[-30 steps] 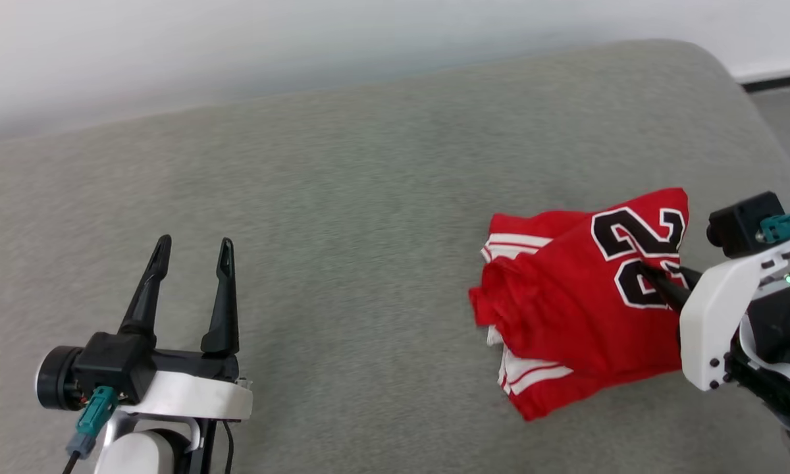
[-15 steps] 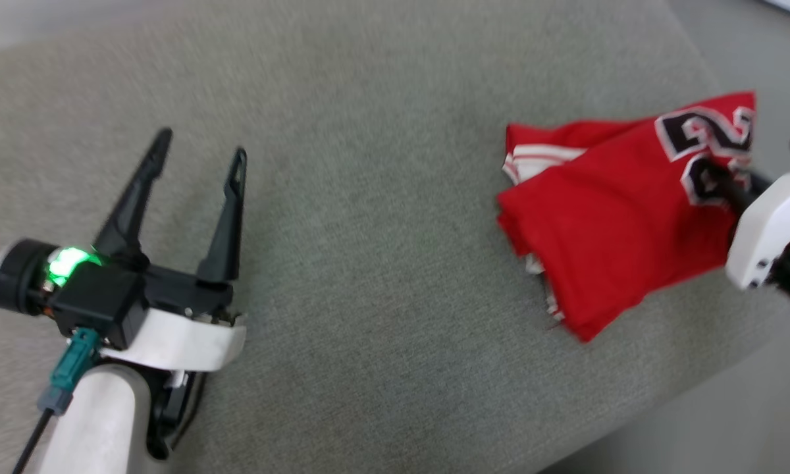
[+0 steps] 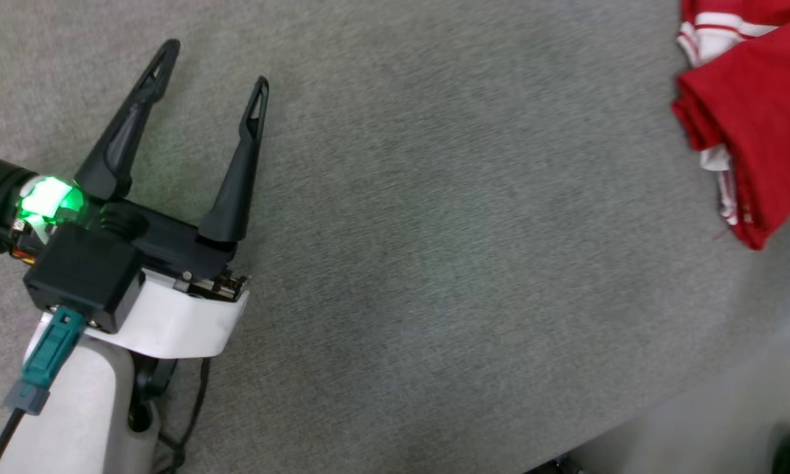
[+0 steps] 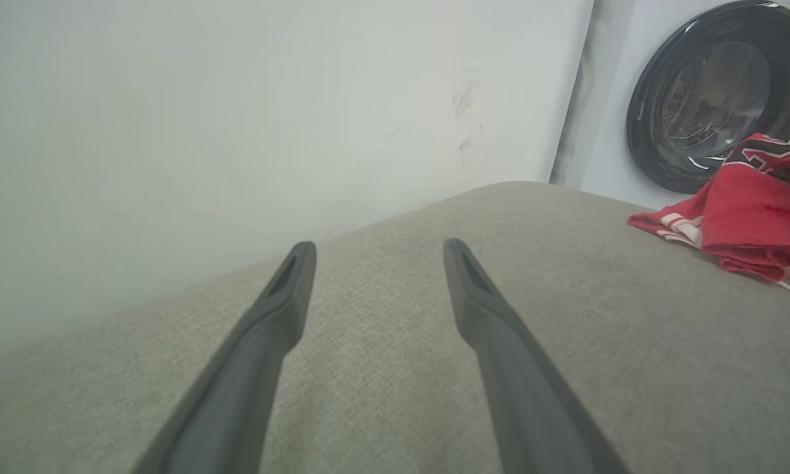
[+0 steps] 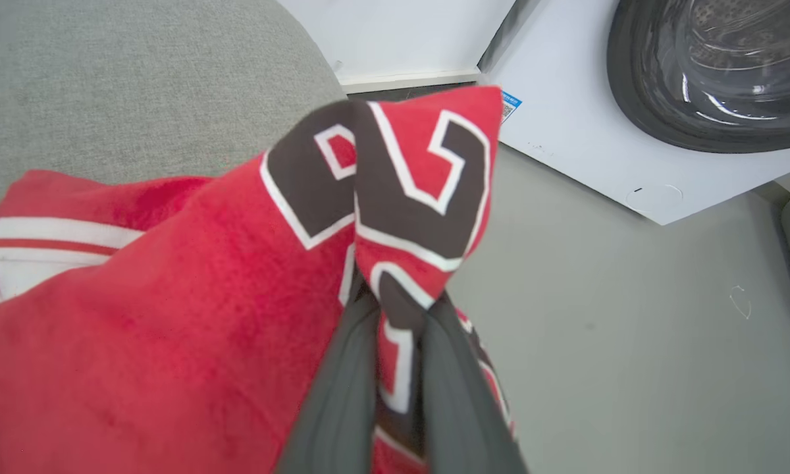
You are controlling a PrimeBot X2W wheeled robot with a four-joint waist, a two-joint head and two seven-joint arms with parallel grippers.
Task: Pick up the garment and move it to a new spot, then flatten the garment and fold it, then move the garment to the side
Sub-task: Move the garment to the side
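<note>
The garment [image 3: 757,112], a bright red T-shirt with white striped trim, lies bunched at the right edge of the head view on the grey cushion [image 3: 434,230]. In the right wrist view my right gripper [image 5: 398,299] is shut on a fold of the garment [image 5: 171,296] that bears black-and-white numerals, lifting that part above the rest. My left gripper [image 3: 214,62] is open over bare cushion at the left, far from the cloth. In the left wrist view the left gripper [image 4: 375,247] points across the cushion, with the garment [image 4: 750,217] at the far right.
The cushion's front edge [image 3: 665,408] curves down to grey floor at lower right. A white washing machine with a dark round door [image 4: 717,99] stands beyond the cushion's right end, also the washing machine [image 5: 698,72]. A pale wall [image 4: 237,118] runs behind the cushion.
The head camera has swung down and left, so the garment has slid to the right edge of the view and the right arm has left it. Both grippers keep their state.
</note>
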